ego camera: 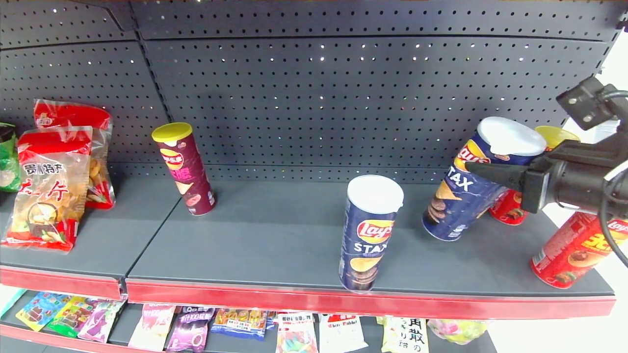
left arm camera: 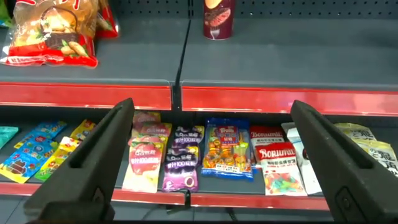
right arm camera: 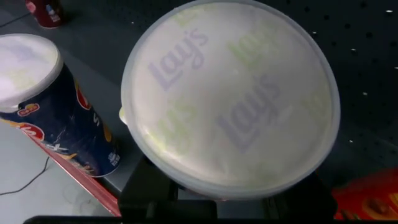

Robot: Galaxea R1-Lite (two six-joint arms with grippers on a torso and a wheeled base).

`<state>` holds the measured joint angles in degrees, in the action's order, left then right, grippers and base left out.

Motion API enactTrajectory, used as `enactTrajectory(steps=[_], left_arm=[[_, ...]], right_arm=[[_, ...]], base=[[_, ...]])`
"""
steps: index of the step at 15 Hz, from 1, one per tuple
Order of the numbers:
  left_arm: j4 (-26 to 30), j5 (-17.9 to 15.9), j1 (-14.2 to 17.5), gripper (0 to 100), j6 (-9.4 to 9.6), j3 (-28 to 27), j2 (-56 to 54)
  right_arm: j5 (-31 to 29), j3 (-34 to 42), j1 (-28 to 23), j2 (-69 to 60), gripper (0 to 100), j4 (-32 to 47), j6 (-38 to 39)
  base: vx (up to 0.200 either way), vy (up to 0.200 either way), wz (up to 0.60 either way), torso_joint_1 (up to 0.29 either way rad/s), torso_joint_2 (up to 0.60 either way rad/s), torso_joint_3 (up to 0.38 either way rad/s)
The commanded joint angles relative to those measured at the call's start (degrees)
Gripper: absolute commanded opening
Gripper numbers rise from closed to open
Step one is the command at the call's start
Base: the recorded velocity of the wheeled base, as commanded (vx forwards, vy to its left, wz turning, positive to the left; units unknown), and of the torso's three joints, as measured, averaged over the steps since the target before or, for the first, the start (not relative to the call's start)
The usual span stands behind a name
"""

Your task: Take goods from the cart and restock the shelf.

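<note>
One claw (ego camera: 483, 171) — right, level, clamping blue can (ego camera: 456, 208)

A shop: pegboard shelf (ego camera: 294, 235) stocked with snack bags (ego camera: 49, 191).

i'm looking at a dark grey pegboard (ego camera: 343, 98) behind the shelf (ego camera: 274, 235), with pinpricks of light showing through its holes. the shelf deck is grey, in two sections meeting at a seam (ego camera: 149, 235), with a red front edge (ego camera: 392, 303). a lower shelf (left arm camera: 261, 200) sits beneath it. there's a bright white glare (ego camera: 620, 59) past the right end, and a pale floor (right arm camera: 37, 199) below.
</note>
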<state>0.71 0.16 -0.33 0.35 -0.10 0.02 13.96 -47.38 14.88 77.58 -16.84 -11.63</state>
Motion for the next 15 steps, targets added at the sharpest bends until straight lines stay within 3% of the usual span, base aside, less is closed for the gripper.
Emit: enactTrajectory(steps=[1,4,15], left_arm=[[0.0,0.02,-0.02,100,0.0,0.01,-0.02],[0.0,0.02,-0.02,100,0.0,0.01,-0.02],[0.0,0.02,-0.02,100,0.0,0.01,-0.02]], right_arm=[[1.51,-1.75,1.46,7.5,0,-4.08,-0.67],[3.71,-4.91,1.2,15.58,0,-10.06,-3.05],[3.71,-20.47,6.56,25.69,0,-2.15,-2.87]], base=[[0.0,0.0,0.0,0.0,0.0,0.0],[0.0,0.0,0.0,0.0,0.0,0.0],[0.0,0.0,0.0,0.0,0.0,0.0]])
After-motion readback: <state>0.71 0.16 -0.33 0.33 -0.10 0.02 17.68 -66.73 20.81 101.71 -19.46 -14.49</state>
